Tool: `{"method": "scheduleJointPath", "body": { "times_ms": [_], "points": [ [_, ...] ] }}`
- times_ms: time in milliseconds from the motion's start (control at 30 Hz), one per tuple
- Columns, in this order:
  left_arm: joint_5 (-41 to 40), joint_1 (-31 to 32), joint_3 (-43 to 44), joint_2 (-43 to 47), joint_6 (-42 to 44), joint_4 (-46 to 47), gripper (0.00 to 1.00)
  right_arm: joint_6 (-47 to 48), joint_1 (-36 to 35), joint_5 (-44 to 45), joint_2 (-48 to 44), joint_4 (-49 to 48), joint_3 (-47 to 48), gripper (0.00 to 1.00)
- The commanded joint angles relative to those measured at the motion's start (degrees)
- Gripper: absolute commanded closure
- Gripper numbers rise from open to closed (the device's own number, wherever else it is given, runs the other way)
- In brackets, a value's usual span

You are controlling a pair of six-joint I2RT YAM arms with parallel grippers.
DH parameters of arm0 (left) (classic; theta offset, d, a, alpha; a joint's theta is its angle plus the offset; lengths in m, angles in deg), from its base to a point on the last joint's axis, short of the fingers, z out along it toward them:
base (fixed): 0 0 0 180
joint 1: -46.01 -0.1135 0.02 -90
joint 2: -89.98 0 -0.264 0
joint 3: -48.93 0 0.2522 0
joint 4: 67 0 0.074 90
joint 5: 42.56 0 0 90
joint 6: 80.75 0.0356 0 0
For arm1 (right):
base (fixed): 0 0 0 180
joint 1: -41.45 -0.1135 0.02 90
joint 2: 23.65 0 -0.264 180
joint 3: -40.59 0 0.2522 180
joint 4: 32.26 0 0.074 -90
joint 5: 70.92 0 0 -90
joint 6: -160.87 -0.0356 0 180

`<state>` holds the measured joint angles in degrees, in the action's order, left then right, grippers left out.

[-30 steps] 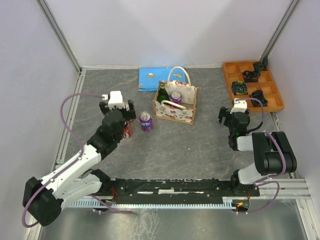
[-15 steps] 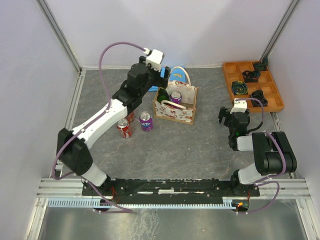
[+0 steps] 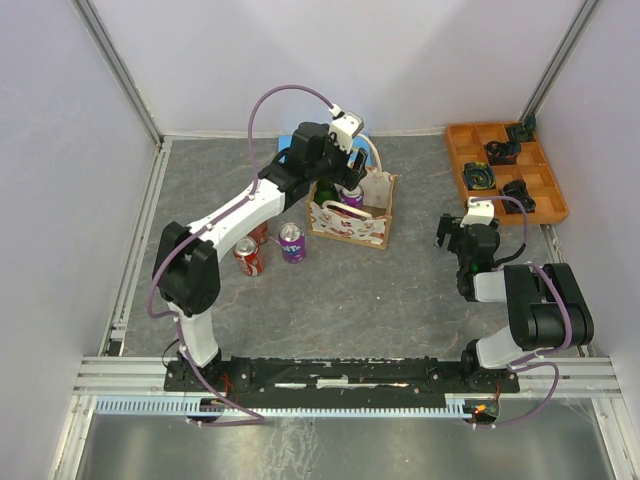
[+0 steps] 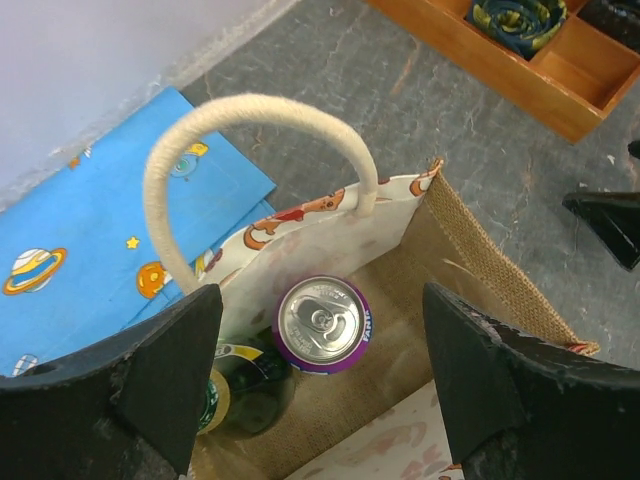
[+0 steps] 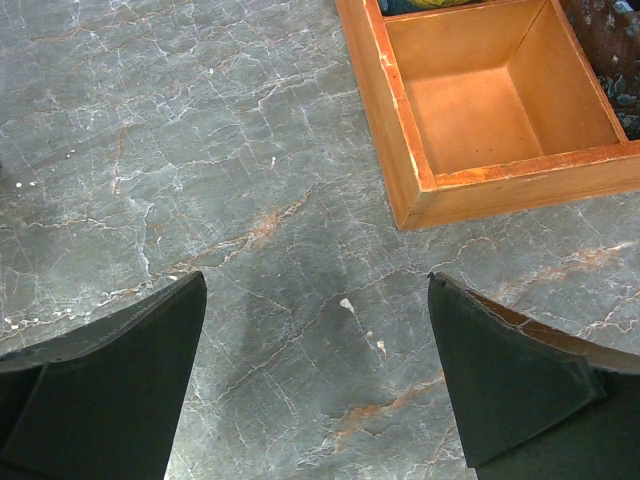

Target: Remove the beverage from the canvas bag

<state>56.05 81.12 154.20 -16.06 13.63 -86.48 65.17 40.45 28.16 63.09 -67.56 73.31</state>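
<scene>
Plainly upright, the purple can [image 4: 322, 325] stands inside the canvas bag [image 4: 478, 265].

Upright canvas bag [image 4: 480, 262] holds purple can [image 4: 322, 325] (green bottle [image 4: 246, 386] alongside).

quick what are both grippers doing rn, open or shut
Left gripper: open, empty, over the canvas bag.
Right gripper: open, empty, above the table.

On my feed the canvas bag [image 4: 470, 262] is coarse woven cloth inside, its handle [image 4: 255, 108] a twisted cord. The can [image 4: 322, 322] has a shiny metal top, and the bottle [image 4: 255, 382] is glossy green glass. The tray [image 5: 398, 150] is matt wood on a veined stone-look table [image 5: 200, 150].
</scene>
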Motion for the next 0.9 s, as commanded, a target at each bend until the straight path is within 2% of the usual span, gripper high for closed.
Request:
{"method": "scheduleJointPath", "body": {
  "times_ms": [0, 233, 867],
  "points": [
    [2.1, 0.1, 1.6, -1.5, 1.1, 0.5, 0.13, 0.6, 0.0, -0.2, -0.2, -1.9, 1.3, 0.01],
    [2.9, 0.1, 3.7, -4.8, 2.6, -2.1, 0.12, 0.6, 0.1, -0.2, -0.2, -1.9, 1.3, 0.01],
    [-4.2, 1.8, 14.9, -15.6, 2.4, -15.2, 0.12, 0.6, 0.0, -0.2, -0.2, -1.9, 1.2, 0.01]
  ]
}}
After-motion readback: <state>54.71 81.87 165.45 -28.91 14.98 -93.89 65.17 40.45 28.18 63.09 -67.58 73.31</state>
